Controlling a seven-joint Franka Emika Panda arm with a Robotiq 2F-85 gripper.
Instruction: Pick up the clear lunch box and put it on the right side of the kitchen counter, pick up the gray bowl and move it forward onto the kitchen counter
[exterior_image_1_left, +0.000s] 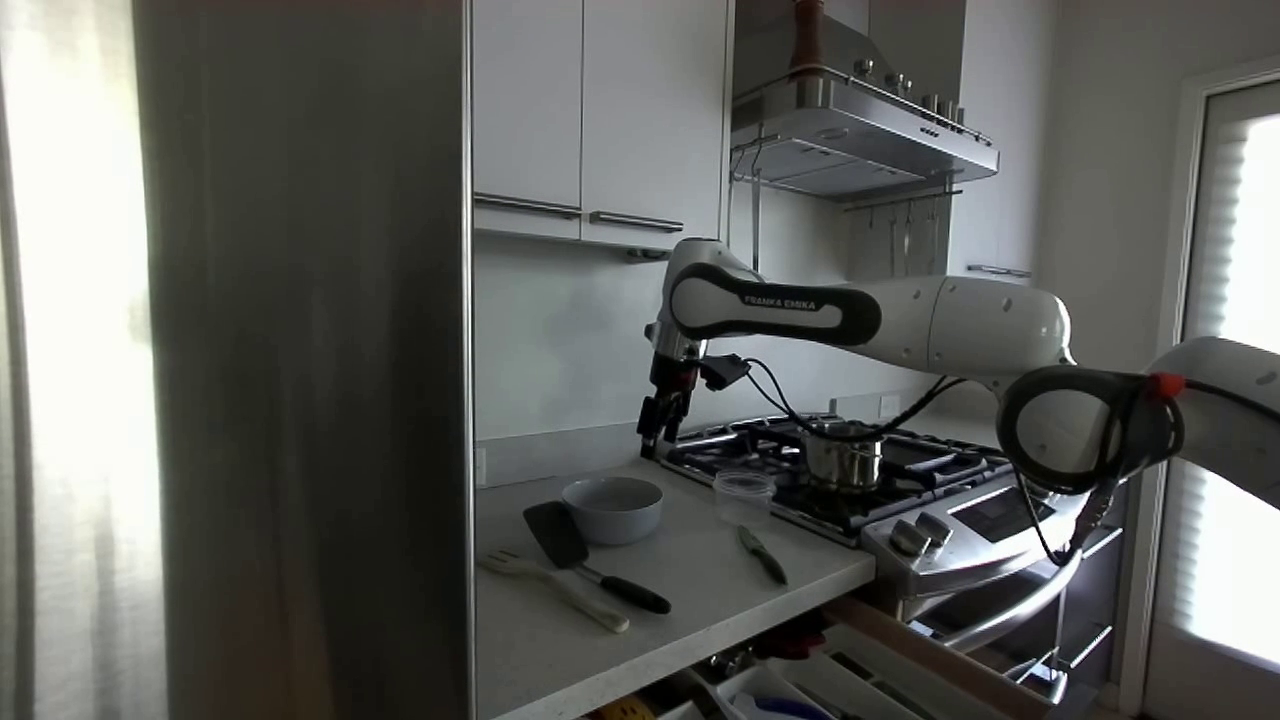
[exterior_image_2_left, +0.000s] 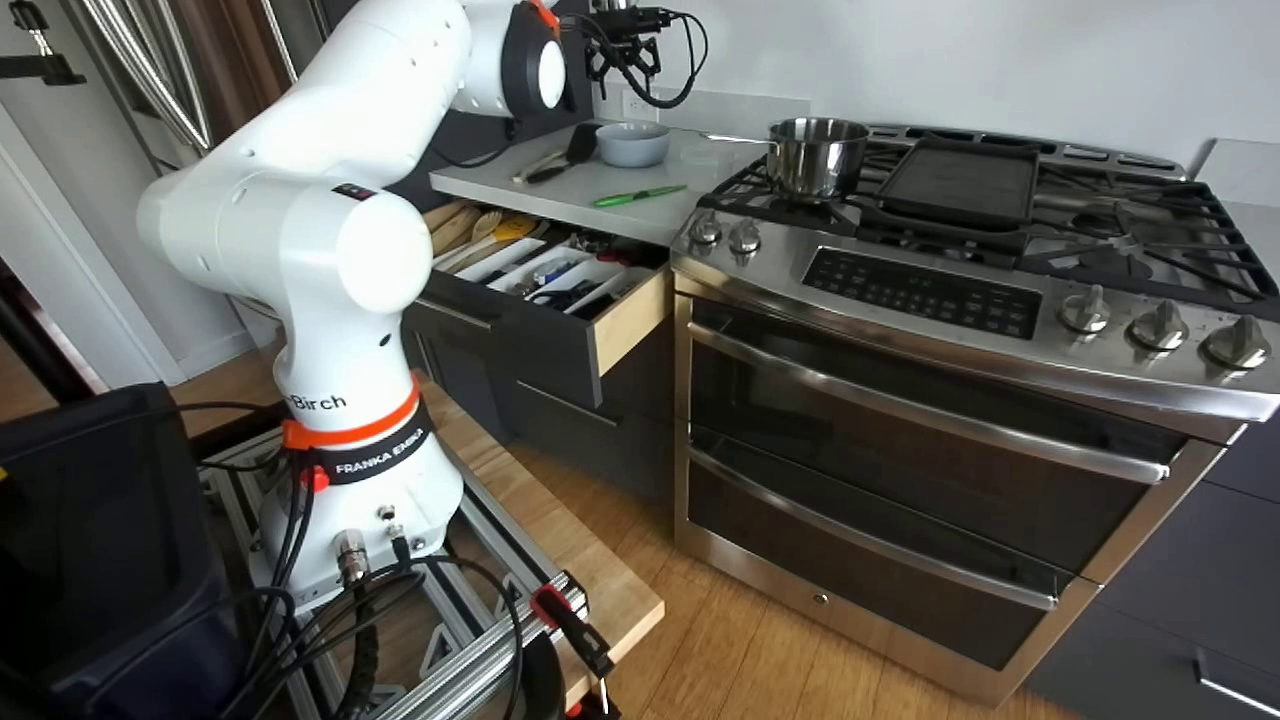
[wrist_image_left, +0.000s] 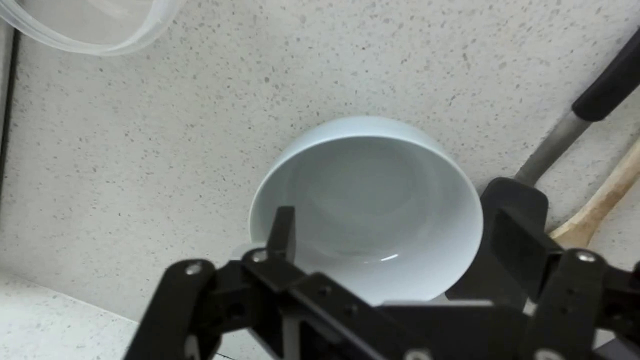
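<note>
The gray bowl (exterior_image_1_left: 612, 514) sits upright on the kitchen counter (exterior_image_1_left: 700, 610); it also shows in an exterior view (exterior_image_2_left: 634, 147) and in the wrist view (wrist_image_left: 367, 185). The clear lunch box (exterior_image_1_left: 744, 502) stands on the counter beside the stove; only part of it shows at the top left of the wrist view (wrist_image_left: 107, 49). My gripper (exterior_image_1_left: 660, 440) is open and empty, pointing down above the counter, higher than the bowl. In the wrist view its fingers (wrist_image_left: 400, 225) are spread wide, one overlapping the bowl's left side, the other over the spatula.
A black spatula (exterior_image_1_left: 556, 535) touches or nearly touches the bowl, with a wooden fork (exterior_image_1_left: 565, 585) beside it. A green knife (exterior_image_2_left: 640, 196) lies near the front edge. A steel pot (exterior_image_2_left: 815, 160) stands on the gas stove (exterior_image_2_left: 1120, 240). An open drawer (exterior_image_2_left: 630, 335) juts out below the counter.
</note>
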